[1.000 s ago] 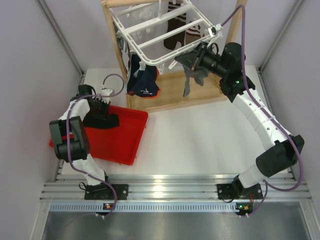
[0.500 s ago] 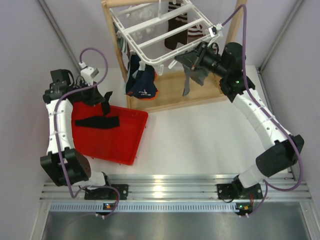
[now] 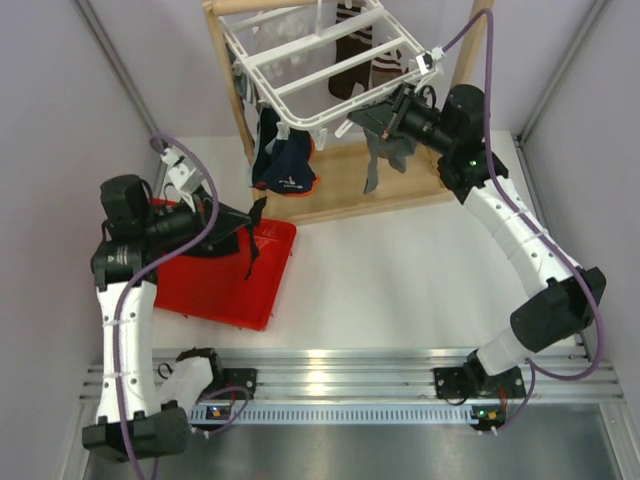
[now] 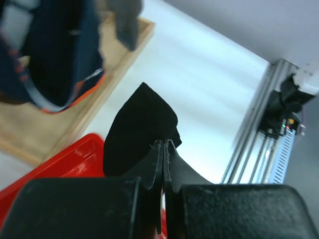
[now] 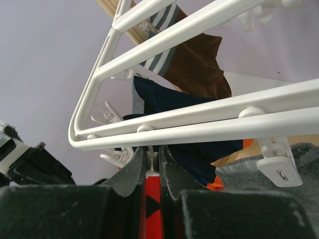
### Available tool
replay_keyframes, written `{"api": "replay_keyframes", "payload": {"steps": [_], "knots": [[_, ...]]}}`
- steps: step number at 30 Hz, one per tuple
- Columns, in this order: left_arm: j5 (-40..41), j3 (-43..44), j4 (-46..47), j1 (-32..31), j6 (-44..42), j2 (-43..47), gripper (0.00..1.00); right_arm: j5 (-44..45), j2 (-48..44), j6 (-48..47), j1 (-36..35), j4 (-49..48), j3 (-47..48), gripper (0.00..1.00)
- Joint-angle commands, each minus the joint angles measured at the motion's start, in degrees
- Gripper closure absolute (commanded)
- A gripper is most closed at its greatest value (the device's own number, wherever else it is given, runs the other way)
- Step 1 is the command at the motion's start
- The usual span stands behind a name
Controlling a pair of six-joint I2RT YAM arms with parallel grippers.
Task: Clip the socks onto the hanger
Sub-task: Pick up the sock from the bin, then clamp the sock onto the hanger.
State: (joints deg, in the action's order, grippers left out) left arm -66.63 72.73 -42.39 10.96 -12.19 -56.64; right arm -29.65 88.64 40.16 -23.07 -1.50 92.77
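Note:
My left gripper [image 3: 247, 222] is shut on a black sock [image 3: 256, 238] and holds it above the right part of the red tray [image 3: 225, 290]. In the left wrist view the fingers [image 4: 155, 159] are pressed together on the sock [image 4: 139, 132], which sticks out beyond them. My right gripper [image 3: 357, 118] is shut on a white clip [image 5: 155, 158] under the near edge of the white hanger [image 3: 320, 62]. The hanger's bars [image 5: 209, 122] cross the right wrist view. A grey sock [image 3: 377, 165] and brown striped socks [image 3: 350, 45] hang from it.
Navy fabric with orange trim [image 3: 285, 165] hangs at the hanger's left, in front of the wooden post frame [image 3: 350, 195]. The frame's base lies on the white table behind the tray. Aluminium rails [image 3: 340, 375] run along the near edge.
My left arm has risen from the red tray with the black sock and swung right, toward the wooden frame. The right arm has not moved.

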Motion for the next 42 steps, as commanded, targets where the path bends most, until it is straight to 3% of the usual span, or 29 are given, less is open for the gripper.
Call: {"api": "replay_keyframes", "payload": {"steps": [1, 5, 7, 13, 17, 22, 27, 42], "knots": [[1.2, -3.7, 14.5, -8.1, 7.2, 1.8, 1.0, 1.3, 1.4, 1.2, 1.0, -2.1, 2.8, 1.0], [14.2, -6.7, 27.5, -23.7, 15.0, 0.8, 1.0, 1.1, 2.1, 3.0, 1.1, -1.4, 3.6, 1.0], [21.3, -7.4, 35.1, -27.5, 17.1, -0.6, 1.0, 1.2, 2.1, 4.0, 1.1, -1.3, 3.7, 1.0], [49.7, -8.1, 47.3, -44.9, 14.9, -4.5, 1.0, 2.6, 1.7, 5.7, 1.0, 1.3, 4.4, 1.0], [61.1, -11.2, 54.9, -51.7, 8.1, -6.3, 1.0, 3.7, 1.0, 6.7, 1.0, 2.9, 4.1, 1.0], [73.5, -11.9, 62.9, -55.0, 7.4, -9.1, 1.0, 5.1, 0.0, 7.4, 1.1, 4.0, 2.9, 1.0], [78.1, -12.2, 65.3, -55.3, 9.0, -11.3, 1.0, 5.8, -0.7, 8.4, 1.1, 4.3, 2.7, 1.0], [76.7, -9.6, 68.3, -55.3, 7.6, -13.8, 1.0, 5.1, -0.9, 9.7, 1.2, 3.7, 2.0, 1.0]]}}
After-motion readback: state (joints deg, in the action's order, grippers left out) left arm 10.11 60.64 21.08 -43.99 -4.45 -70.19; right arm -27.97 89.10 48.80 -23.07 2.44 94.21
